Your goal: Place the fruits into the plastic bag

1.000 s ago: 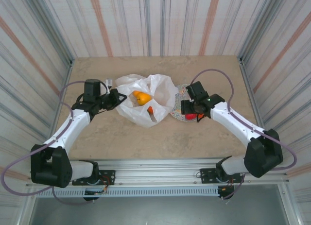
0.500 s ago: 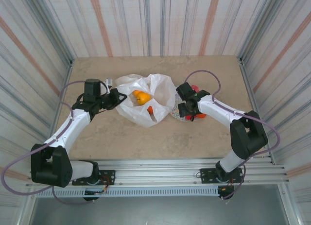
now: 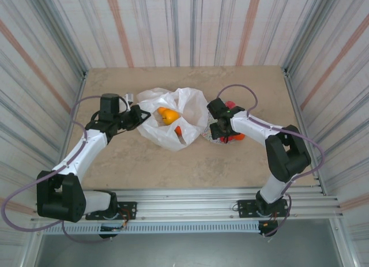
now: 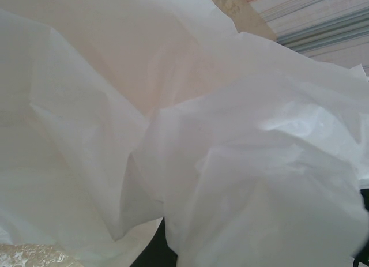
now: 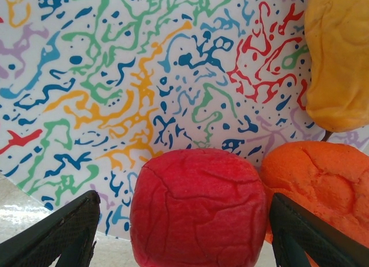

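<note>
On the patterned plate point(image 5: 144, 76), a red fruit point(image 5: 199, 206) sits at the rim between the spread-apart jaws of the right gripper point(image 5: 181, 226). An orange fruit point(image 5: 317, 186) touches it. The plastic bag point(image 3: 187, 105) lies against the plate with its mouth upward, and the left gripper point(image 3: 137, 117) is clenched on the bag's left rim.
</note>
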